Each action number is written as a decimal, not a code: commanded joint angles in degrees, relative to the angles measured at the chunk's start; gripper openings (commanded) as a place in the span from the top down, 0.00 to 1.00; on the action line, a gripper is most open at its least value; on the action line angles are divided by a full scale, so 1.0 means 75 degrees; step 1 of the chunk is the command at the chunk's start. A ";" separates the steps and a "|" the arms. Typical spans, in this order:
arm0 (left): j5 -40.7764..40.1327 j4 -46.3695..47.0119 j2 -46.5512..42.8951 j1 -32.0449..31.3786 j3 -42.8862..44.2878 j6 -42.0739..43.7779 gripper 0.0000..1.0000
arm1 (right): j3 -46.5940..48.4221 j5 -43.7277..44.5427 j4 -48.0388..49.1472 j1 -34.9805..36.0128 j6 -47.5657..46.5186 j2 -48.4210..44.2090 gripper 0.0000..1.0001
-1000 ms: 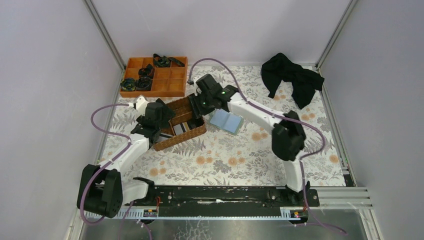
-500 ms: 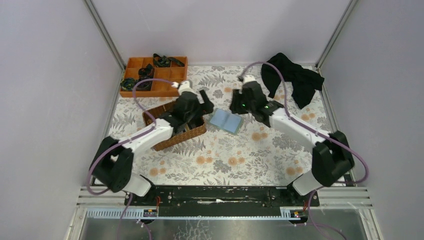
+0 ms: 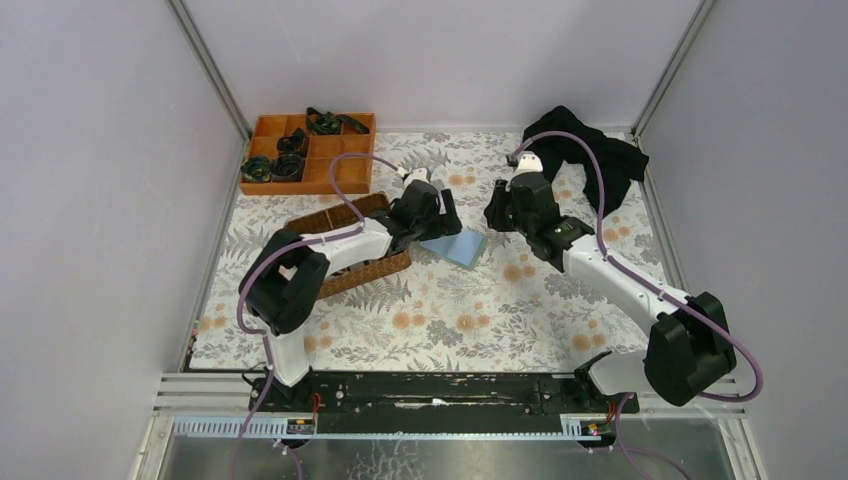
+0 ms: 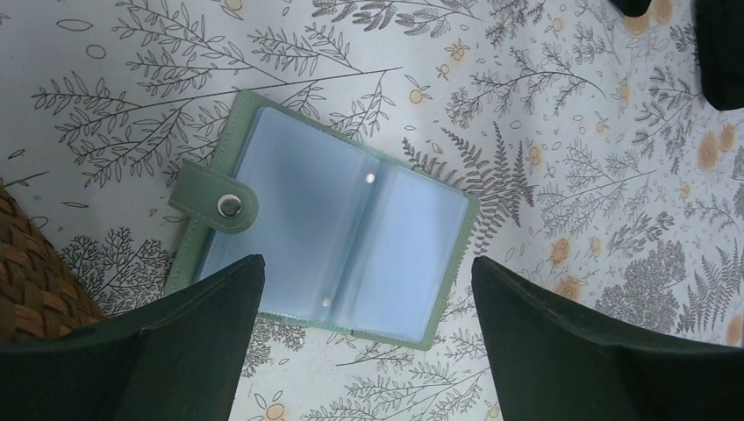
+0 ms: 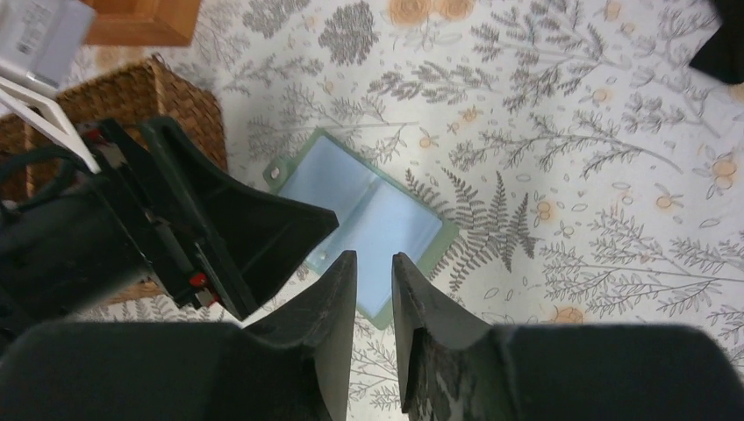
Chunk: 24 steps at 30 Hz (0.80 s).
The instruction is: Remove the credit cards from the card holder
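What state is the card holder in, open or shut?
Open: the card holder lies spread flat, both blue inner pages facing up, snap tab unfastened.

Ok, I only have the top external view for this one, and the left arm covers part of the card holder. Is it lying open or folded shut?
Observer: It is open. In the left wrist view the card holder lies spread flat on the table with its light blue inside facing up. The snap tab is unfastened and sticks out at one side.
Operator: And the left jaws? I can't make them out from above.
Observer: They are wide apart. The left gripper hangs over the holder with nothing between its fingers.
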 commanded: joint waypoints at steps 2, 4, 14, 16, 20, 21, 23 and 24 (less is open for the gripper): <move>-0.0077 -0.0557 0.0203 0.0278 -0.0129 -0.0016 0.05 | -0.0092 -0.0278 0.0358 -0.0088 -0.0044 0.0284 0.72; 0.0020 -0.0483 0.0217 0.0510 -0.0242 -0.0059 0.05 | -0.0040 -0.0394 0.0357 -0.0091 -0.0070 0.0474 0.72; -0.0011 -0.0506 -0.0122 0.1036 0.0133 0.0494 0.05 | 0.0402 -0.0905 0.0361 -0.0139 -0.0128 0.1659 0.64; 0.0295 -0.0239 -0.0203 0.0994 0.0126 0.0609 0.04 | 0.0610 -0.1027 0.0191 -0.0142 -0.0252 0.1938 0.50; 0.1348 0.0709 -0.0333 0.0917 -0.0161 0.0667 0.07 | 0.1188 -0.1154 -0.0580 -0.0144 -0.0330 0.2826 0.42; 0.1547 0.0998 -0.0382 0.0910 -0.0296 0.0602 0.09 | 0.1249 -0.1197 -0.0648 -0.0135 -0.0312 0.2953 0.42; 0.1777 0.1462 -0.0526 0.0916 -0.0617 0.0583 0.12 | 0.1342 -0.1251 -0.0767 -0.0126 -0.0422 0.3142 0.39; 0.1755 0.1554 -0.0600 0.0916 -0.0681 0.0634 0.12 | 0.1395 -0.1271 -0.0815 -0.0093 -0.0561 0.3227 0.35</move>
